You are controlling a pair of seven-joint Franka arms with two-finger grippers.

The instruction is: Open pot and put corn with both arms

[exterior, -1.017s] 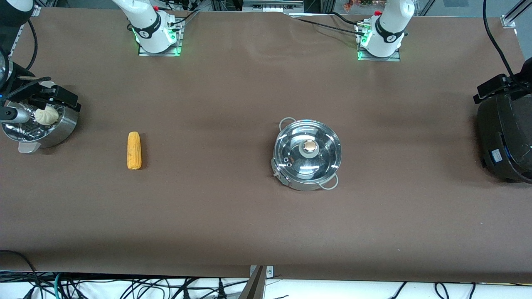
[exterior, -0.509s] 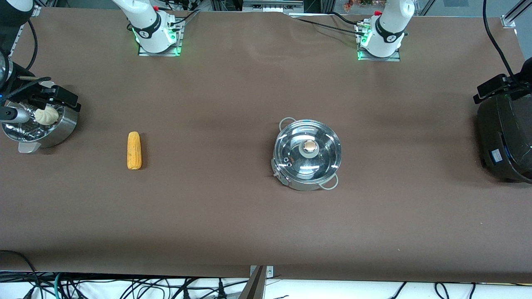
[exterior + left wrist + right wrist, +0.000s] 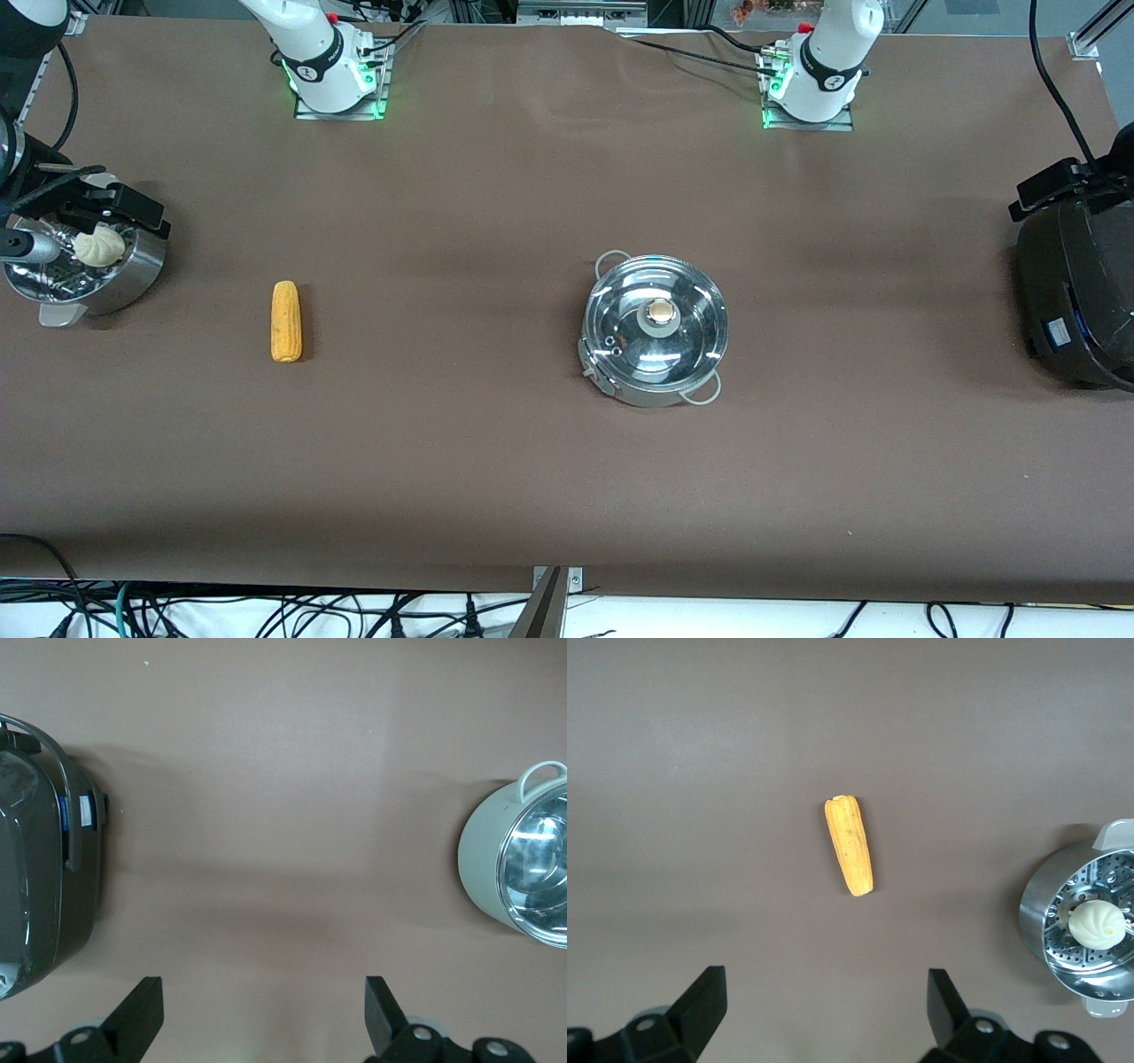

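The steel pot (image 3: 654,377) stands mid-table, its glass lid (image 3: 687,332) on and the round knob (image 3: 660,310) on top. It also shows in the left wrist view as the pot (image 3: 479,850). The yellow-orange corn (image 3: 285,321) lies flat on the table toward the right arm's end, and is the same corn (image 3: 850,844) seen in the right wrist view. My right gripper (image 3: 824,1005) hangs open and empty, high over bare table near the corn. My left gripper (image 3: 264,1010) hangs open and empty, high over bare table between the pot and the black cooker.
A perforated steamer bowl (image 3: 133,270) with a white bun (image 3: 99,245) sits at the right arm's end of the table. A big black cooker (image 3: 1076,283) stands at the left arm's end. The brown table (image 3: 496,461) stretches wide around pot and corn.
The right arm's hand has barely moved. Pot, corn and left arm stay as they were.
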